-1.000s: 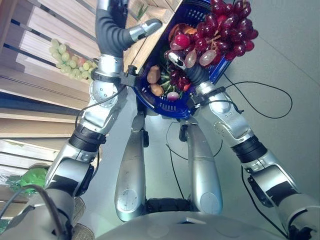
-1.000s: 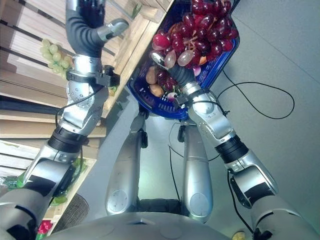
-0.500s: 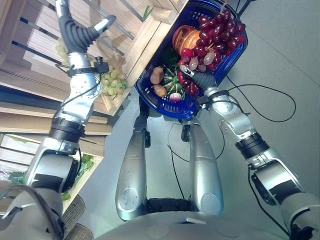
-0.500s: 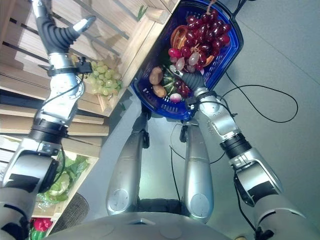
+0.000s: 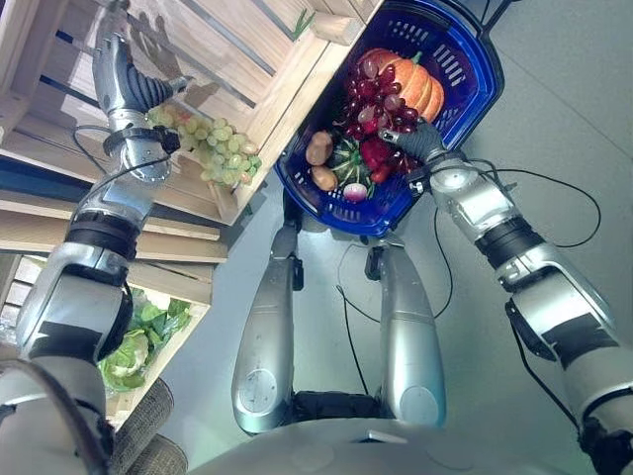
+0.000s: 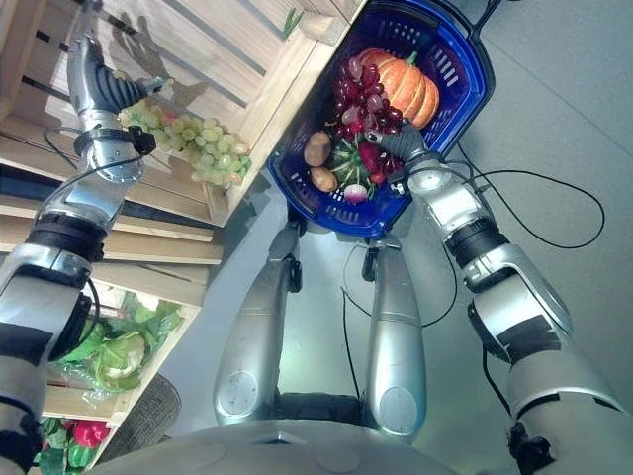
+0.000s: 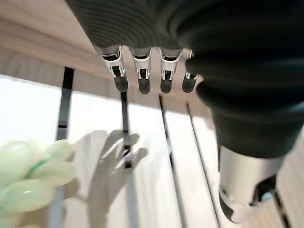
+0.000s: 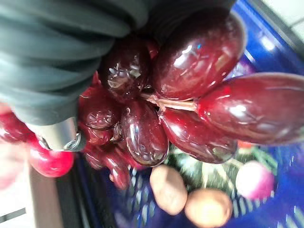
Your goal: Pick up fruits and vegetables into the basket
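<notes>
2 hands work at once: the right hand [image 5: 420,143] sits in the blue basket [image 5: 473,94], fingers curled round the red grapes [image 8: 190,109], likely lowering them beside the pumpkin [image 5: 406,79] at 12 o'clock and above the potatoes [image 5: 319,148]. At 9 o'clock the left hand [image 5: 119,74], fingers straight and spread, hovers near the green grapes [image 5: 213,148] in the wooden crate [image 5: 247,59], probably the next pick

The basket [image 5: 465,59] is deep blue with a slotted wall. In it lie an orange ribbed pumpkin [image 5: 407,81], dark red glossy grapes [image 8: 190,95], two tan-brown potatoes [image 5: 319,148] and a pink-white radish [image 5: 355,192]. Pale green grapes [image 5: 213,148] lie in the light wooden slatted crate [image 5: 267,69].
</notes>
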